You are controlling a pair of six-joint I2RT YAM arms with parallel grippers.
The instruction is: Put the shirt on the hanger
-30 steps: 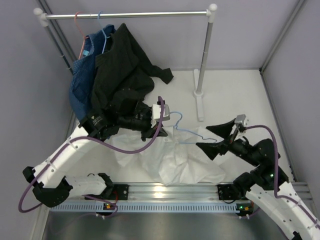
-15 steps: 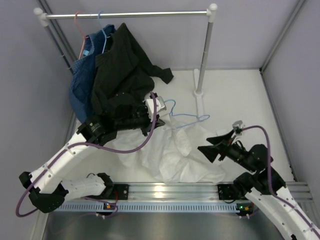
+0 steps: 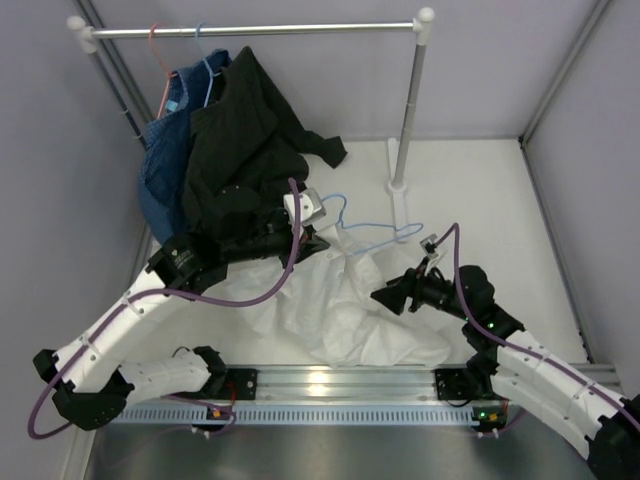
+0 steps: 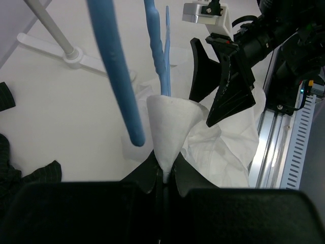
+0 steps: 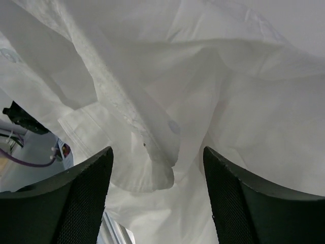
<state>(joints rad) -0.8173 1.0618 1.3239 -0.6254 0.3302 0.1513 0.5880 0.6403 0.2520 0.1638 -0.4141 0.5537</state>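
a robotics lab test cell. plain lilac-grey partition walls (image 3: 50, 150) box in a white table (image 3: 480, 190). an aluminium rail (image 3: 330, 378) along the near edge carries a white robot arm (image 3: 110, 325) on the left and another (image 3: 545, 360) on the right, both trailing purple cables (image 3: 240, 297). a small white clothes rack (image 3: 300, 30) stands at the far side.

In the upper left of the top view you see a clothes rail (image 3: 250, 31) carrying 2 garments. A black garment (image 3: 245, 140) drapes down onto the white table (image 3: 480, 190), with a blue denim garment (image 3: 160, 170) left of it. 1 pink hanger (image 3: 158, 55) hooks the bar near its left end.
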